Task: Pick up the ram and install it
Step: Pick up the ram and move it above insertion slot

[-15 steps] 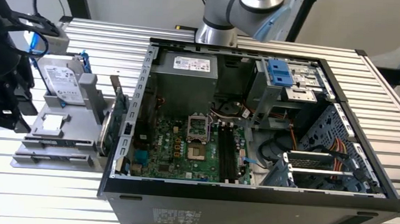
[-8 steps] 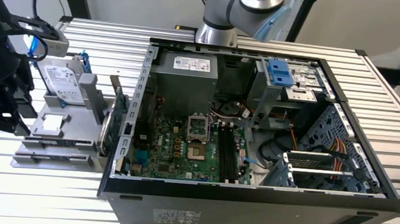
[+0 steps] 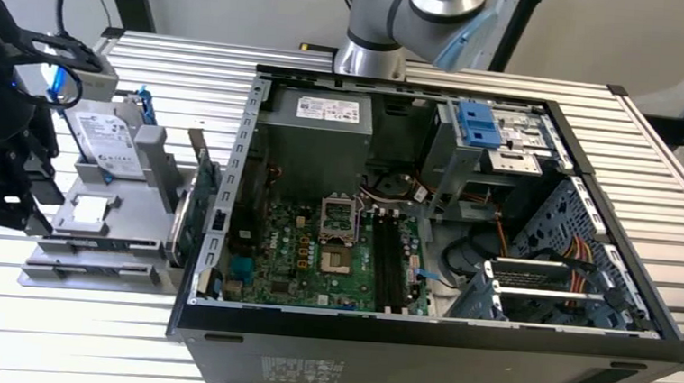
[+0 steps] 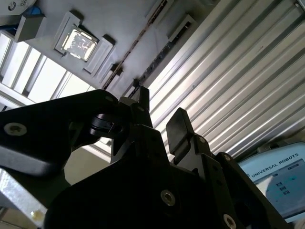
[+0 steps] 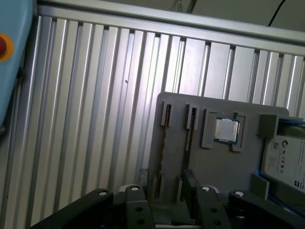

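Note:
A thin dark strip seen edge-on, which I take to be the ram (image 5: 163, 152), stands in a long slot of the grey fixture tray (image 5: 224, 167). In the second wrist view the ram (image 4: 129, 51) shows as a narrow brownish line. My gripper (image 5: 162, 185) hovers above the near end of that slot, open, with nothing between its black fingers (image 4: 180, 125). In the exterior view the gripper (image 3: 6, 209) hangs at the far left, beside the fixture tray (image 3: 110, 239) and away from the computer case (image 3: 428, 342).
The open case holds a motherboard (image 3: 313, 253) with dark memory slots (image 3: 388, 262). On the fixture lie a hard drive (image 3: 110, 144) and a processor chip (image 5: 226, 130). A green expansion card (image 3: 206, 191) stands between fixture and case. A teach pendant (image 5: 12, 57) is just beyond the edge of the slatted table.

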Action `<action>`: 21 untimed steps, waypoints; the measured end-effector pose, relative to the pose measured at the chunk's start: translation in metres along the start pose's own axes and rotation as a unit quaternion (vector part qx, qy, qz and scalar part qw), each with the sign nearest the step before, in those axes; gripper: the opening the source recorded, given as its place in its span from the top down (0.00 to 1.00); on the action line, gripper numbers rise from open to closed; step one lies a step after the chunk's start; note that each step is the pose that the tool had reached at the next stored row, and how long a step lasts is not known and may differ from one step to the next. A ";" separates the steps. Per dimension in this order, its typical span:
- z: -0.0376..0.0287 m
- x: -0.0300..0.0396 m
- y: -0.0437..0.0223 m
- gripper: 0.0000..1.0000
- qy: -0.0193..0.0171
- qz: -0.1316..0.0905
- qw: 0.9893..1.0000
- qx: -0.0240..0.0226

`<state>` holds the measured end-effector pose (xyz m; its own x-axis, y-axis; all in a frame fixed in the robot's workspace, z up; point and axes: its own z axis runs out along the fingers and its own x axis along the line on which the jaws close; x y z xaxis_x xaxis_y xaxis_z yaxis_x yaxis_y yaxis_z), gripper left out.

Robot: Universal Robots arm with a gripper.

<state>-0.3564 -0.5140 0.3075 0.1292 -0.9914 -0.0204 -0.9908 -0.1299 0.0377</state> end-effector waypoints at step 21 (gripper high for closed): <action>0.0074 0.0003 -0.0002 0.00 0.000 0.001 1.000 0.000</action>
<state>-0.3565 -0.5142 0.3001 0.1271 -0.9917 -0.0204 -0.9911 -0.1278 0.0376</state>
